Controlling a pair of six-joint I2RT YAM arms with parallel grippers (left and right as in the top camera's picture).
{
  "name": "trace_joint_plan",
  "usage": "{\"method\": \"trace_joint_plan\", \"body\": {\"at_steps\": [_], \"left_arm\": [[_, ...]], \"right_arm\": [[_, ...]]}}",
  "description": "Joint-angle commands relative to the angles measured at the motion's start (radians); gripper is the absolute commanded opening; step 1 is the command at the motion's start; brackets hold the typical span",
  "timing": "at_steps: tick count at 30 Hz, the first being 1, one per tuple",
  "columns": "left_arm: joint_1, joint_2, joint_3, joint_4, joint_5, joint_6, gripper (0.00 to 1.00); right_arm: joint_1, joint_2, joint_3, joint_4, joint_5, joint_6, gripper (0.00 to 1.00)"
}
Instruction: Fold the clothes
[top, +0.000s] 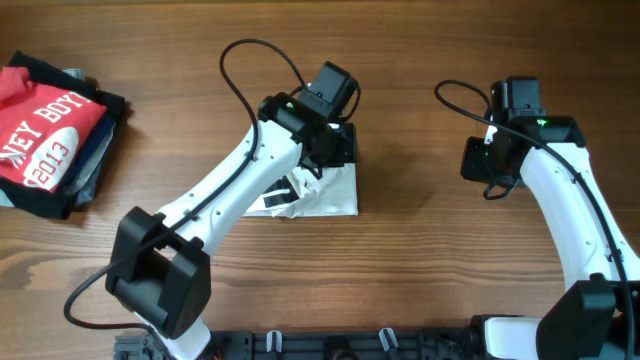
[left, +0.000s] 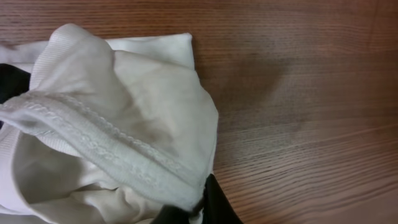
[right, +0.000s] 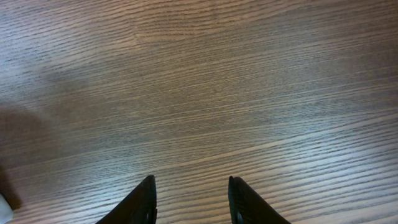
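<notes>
Far left: red shirt pile (top: 45, 125), a separate stack, leave alone. Centre of the table (top: 420, 270): white T-shirt (top: 325, 195), already a compact bundle, partly under the left arm. Left gripper (left: 194, 213) is closed, pinching a bunched layer at the stitched hem (left: 106, 146), cloth lifted and draped in the wrist view. Step looks like carrying that layer over for a fold. To do it well: lift just enough to clear the lower layers, lay the edge square on the bundle's edge, release only once flat. Right: right gripper (right: 191, 202) is part-open, empty, over bare wood, well apart; could pin the bundle against dragging.
</notes>
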Motion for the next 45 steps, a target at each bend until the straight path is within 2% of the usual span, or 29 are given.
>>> {"method": "trace_joint_plan", "body": {"at_steps": [1, 2, 4, 5, 7, 9, 11, 14, 18, 26, 31, 35, 38, 40, 42, 45], "left_arm": [[-0.016, 0.006, 0.013, 0.006, -0.024, -0.011, 0.09], [-0.016, 0.006, 0.013, 0.006, -0.023, -0.011, 0.26], [-0.016, 0.006, 0.013, 0.006, 0.003, -0.014, 0.44], [-0.016, 0.005, 0.013, 0.006, 0.014, -0.013, 0.50], [0.001, -0.021, 0.019, -0.020, -0.004, 0.019, 0.51], [0.056, -0.074, 0.034, -0.070, -0.103, 0.024, 0.52], [0.167, -0.135, 0.034, -0.111, -0.164, 0.024, 0.54], [0.341, -0.132, 0.023, -0.164, -0.160, 0.024, 0.58], [0.467, -0.079, -0.060, -0.163, -0.079, 0.024, 0.59], [0.482, 0.023, -0.245, -0.043, -0.069, 0.028, 0.60], [0.482, 0.023, -0.324, 0.060, -0.068, 0.028, 0.61], [0.482, 0.023, -0.330, 0.072, -0.068, 0.028, 0.62], [0.482, 0.023, -0.330, 0.074, -0.068, 0.028, 0.65], [0.481, 0.023, -0.330, 0.074, -0.068, 0.027, 0.67], [0.477, 0.023, -0.330, 0.074, -0.068, 0.027, 0.68], [0.461, 0.023, -0.330, 0.082, -0.068, 0.027, 0.69]], "right_arm": [[0.000, -0.006, 0.010, -0.002, -0.014, -0.011, 0.38], [0.000, -0.006, 0.010, -0.002, -0.017, -0.012, 0.38], [0.000, -0.006, 0.010, -0.002, -0.017, -0.012, 0.38], [0.000, -0.006, 0.010, -0.002, -0.017, -0.011, 0.38], [0.000, -0.006, 0.010, -0.002, -0.020, -0.012, 0.38], [0.000, -0.006, 0.010, 0.005, -0.080, -0.050, 0.38], [0.005, -0.006, 0.010, 0.045, -0.332, -0.183, 0.38], [0.067, -0.005, 0.010, 0.088, -0.555, -0.247, 0.38], [0.218, 0.008, 0.010, 0.182, -0.567, -0.187, 0.40], [0.485, 0.217, 0.010, 0.443, -0.589, -0.033, 0.41], [0.512, 0.339, 0.010, 0.559, -0.653, -0.004, 0.43], [0.512, 0.410, 0.010, 0.600, -0.671, 0.014, 0.43], [0.512, 0.431, 0.010, 0.660, -0.785, 0.011, 0.41], [0.512, 0.431, 0.010, 0.669, -0.853, -0.015, 0.35], [0.512, 0.431, 0.010, 0.668, -0.901, -0.021, 0.04], [0.512, 0.430, 0.010, 0.654, -0.978, -0.033, 0.04]]}}
